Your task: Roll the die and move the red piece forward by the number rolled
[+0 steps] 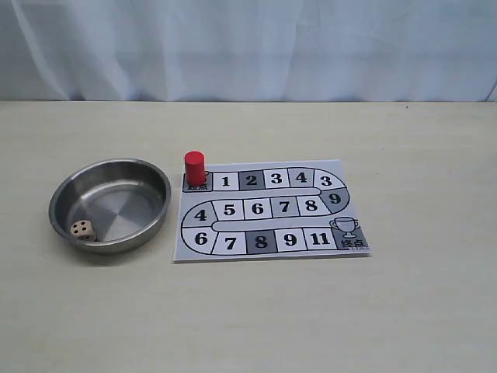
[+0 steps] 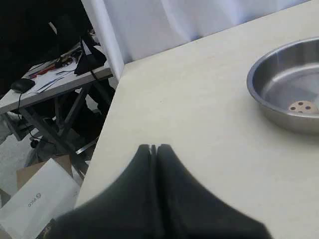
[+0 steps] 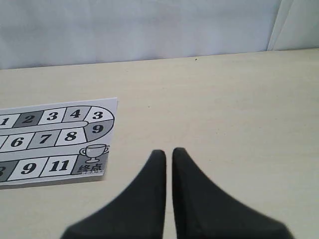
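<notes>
while the left gripper (image 2: 153, 148) and right gripper (image 3: 169, 152) sit clenched, the wooden die (image 1: 81, 229) lies in a round steel bowl (image 1: 109, 163).

Light is bright, even and soft over the pale counter (image 1: 311, 311). The bowl (image 1: 110, 203) carries a dull radial sheen and drops a faint shadow round its base; the red piece (image 1: 194, 166) throws only a small soft one. Both wrist views blur what sits nearest the lens: the dark left pincer (image 2: 153, 147) and right pincer (image 3: 169, 152) have fuzzy outlines. Beyond the right pincer the board (image 3: 55, 144) prints sharp; beside the left pincer, past the counter edge, the room (image 2: 45, 59) is dim
</notes>
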Controlling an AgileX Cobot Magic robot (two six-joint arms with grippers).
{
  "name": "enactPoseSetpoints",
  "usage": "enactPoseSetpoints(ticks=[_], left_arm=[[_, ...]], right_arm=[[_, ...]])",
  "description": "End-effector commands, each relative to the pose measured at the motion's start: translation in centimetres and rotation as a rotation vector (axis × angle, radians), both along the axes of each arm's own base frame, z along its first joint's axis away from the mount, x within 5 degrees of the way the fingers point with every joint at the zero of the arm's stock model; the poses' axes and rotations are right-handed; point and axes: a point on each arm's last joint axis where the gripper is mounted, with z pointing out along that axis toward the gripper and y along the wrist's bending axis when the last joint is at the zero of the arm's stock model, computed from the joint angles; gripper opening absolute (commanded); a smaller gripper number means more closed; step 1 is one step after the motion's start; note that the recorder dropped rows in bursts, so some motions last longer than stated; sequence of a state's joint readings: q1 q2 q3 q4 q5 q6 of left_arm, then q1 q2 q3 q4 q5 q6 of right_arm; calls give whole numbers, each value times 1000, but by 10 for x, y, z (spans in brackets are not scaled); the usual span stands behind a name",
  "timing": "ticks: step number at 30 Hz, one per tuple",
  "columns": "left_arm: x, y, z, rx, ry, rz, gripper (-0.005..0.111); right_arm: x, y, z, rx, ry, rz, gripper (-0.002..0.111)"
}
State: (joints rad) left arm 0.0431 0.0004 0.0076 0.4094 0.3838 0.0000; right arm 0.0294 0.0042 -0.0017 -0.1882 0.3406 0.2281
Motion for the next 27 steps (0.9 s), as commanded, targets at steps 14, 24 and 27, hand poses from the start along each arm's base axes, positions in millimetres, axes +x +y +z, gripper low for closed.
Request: enactPoseSetpoints(ticks=[14,24,27], left_arm=[[2,4,17,399,-79,-36,0],[-27,-26,134,476,-704,-243,0],[-45,-23,166,-62,-908,-264,0]], right_arm=[[0,0,0,6,-2,-5,4],[0,0,0,6,-2,-5,4],[0,0,0,6,-2,-5,4]])
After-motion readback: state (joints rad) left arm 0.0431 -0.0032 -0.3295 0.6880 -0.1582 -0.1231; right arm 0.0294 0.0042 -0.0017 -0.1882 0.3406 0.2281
